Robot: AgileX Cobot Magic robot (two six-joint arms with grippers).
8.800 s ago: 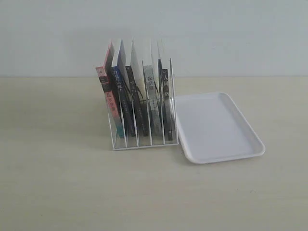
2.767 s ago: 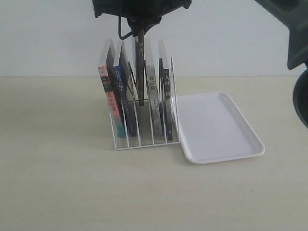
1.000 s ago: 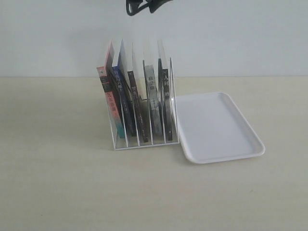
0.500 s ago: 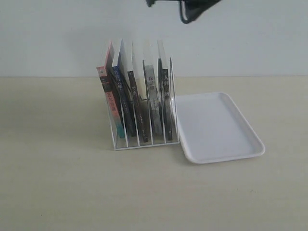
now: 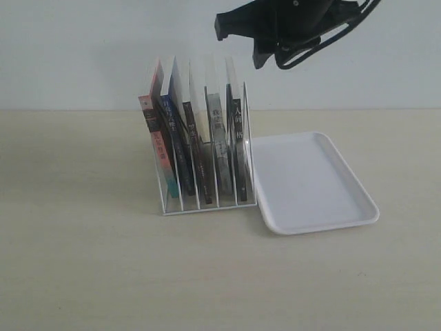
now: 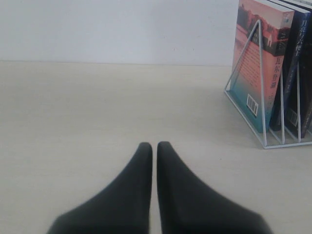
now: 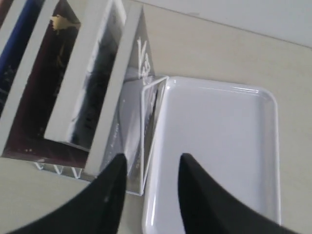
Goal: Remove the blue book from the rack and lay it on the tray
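The blue book (image 5: 171, 138) stands upright in the second slot from the left of the white wire rack (image 5: 207, 209). Its blue spine also shows in the left wrist view (image 6: 294, 73) and its top edge in the right wrist view (image 7: 17, 36). The white tray (image 5: 310, 183) lies flat against the rack's right side. My right gripper (image 7: 152, 158) is open and holds nothing, high above the rack's right end (image 7: 144, 141) and the tray's near edge (image 7: 219, 146). My left gripper (image 6: 153, 146) is shut on nothing, low over the table, left of the rack (image 6: 260, 87).
A pink-spined book (image 5: 155, 138) fills the leftmost slot, and dark- and grey-spined books (image 5: 217, 148) fill the slots right of the blue one. The right arm (image 5: 296, 24) hangs black above the rack's right end. Pale tabletop surrounds rack and tray.
The right arm has swung rightward and dropped lower into the exterior view over the last second. A dark book lifted partly out earlier stands back in its slot.
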